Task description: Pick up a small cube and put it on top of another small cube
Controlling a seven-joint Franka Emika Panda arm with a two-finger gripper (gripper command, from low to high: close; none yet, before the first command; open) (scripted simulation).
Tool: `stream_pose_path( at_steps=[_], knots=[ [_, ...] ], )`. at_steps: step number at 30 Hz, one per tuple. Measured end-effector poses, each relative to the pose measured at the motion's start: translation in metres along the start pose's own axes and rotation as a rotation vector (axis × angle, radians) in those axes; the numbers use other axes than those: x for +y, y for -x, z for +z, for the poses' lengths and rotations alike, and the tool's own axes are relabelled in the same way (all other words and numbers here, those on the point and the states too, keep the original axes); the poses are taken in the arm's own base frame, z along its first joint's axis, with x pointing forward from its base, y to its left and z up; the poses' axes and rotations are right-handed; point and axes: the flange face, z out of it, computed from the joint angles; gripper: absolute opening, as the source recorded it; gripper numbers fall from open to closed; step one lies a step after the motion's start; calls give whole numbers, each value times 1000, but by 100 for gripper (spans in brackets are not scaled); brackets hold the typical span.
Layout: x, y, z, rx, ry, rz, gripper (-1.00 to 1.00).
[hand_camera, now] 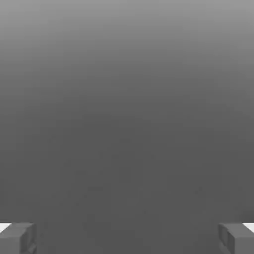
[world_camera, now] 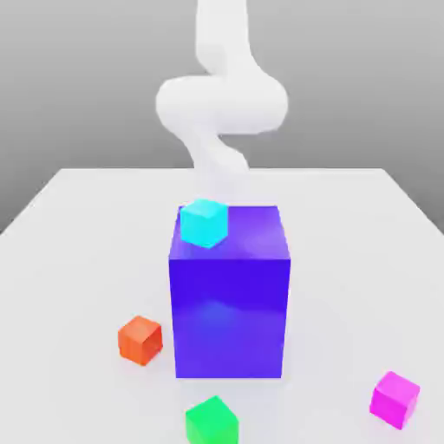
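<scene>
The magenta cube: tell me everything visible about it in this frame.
The magenta cube is small, plain and glossy pink, far smaller than the blue-purple block. It sits flat on the white table, turned so one vertical edge faces the camera, at the exterior view's lower right. It stands apart from the block, with nothing touching it but the table.

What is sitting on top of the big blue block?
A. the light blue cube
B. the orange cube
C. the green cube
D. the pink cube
A: the light blue cube sits on a top corner of the big blue block, while the green cube, pink cube and orange cube lie on the table.
</scene>
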Motion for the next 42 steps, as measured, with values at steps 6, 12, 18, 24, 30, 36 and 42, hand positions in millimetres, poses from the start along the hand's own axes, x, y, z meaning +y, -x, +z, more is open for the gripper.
stream_pose_path(
  at_steps=[6, 12, 18, 24, 30, 36, 42],
  knots=[
    [-26, 29, 90, -109, 70, -374, 0],
    [-42, 73, 174, -239, 92, -741, 0],
    [-48, 131, 251, -385, 62, -1104, 0],
    [-48, 204, 315, -537, -34, -1468, 0],
    [-34, 281, 367, -682, -186, -1800, 0],
    [-14, 361, 405, -803, -398, -2091, 0],
    [11, 401, 449, -815, -427, -2122, -100]
  ],
)
